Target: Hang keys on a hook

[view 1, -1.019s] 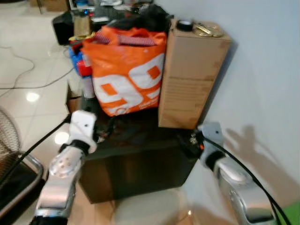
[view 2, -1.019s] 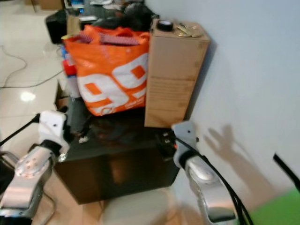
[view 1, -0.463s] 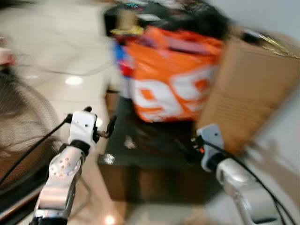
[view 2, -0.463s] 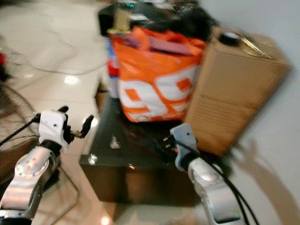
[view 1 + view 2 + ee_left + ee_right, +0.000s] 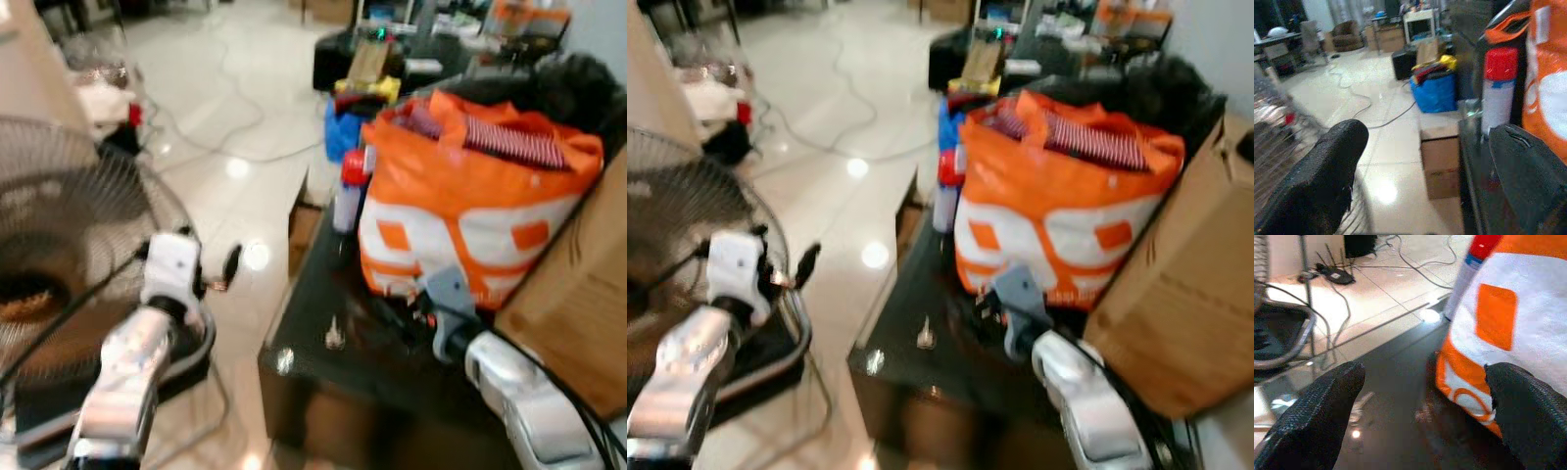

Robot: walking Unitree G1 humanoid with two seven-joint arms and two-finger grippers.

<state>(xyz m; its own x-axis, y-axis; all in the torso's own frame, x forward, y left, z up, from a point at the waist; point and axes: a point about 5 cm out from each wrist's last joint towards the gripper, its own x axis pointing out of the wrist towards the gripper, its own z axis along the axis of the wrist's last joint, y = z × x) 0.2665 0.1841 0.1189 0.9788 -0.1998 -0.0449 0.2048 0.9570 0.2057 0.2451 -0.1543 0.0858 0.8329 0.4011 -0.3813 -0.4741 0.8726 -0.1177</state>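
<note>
A small shiny bunch that looks like keys (image 5: pixel 335 336) lies on the black glossy table (image 5: pixel 304 362), near its front left corner; blur hides its detail. My left gripper (image 5: pixel 211 264) is open and hangs left of the table, over the floor in front of a fan. In the left wrist view the left gripper (image 5: pixel 1425 147) has nothing between its black fingers (image 5: pixel 1317 181). My right gripper (image 5: pixel 387 313) is open well above the table, right of the keys and in front of the orange bag. In the right wrist view the right gripper (image 5: pixel 1422 382) is empty over the dark tabletop.
An orange and white bag (image 5: pixel 470 215) stands on the table, with a cardboard box (image 5: pixel 578 313) to its right. A red-capped spray can (image 5: pixel 348 186) stands at the bag's left. A floor fan (image 5: pixel 59 255) is on the left. Cables (image 5: pixel 196 137) run across the tiled floor.
The whole picture has swung, so the camera turned left: the fan has come into view and the wall and box slid off right. Both grippers stay open.
</note>
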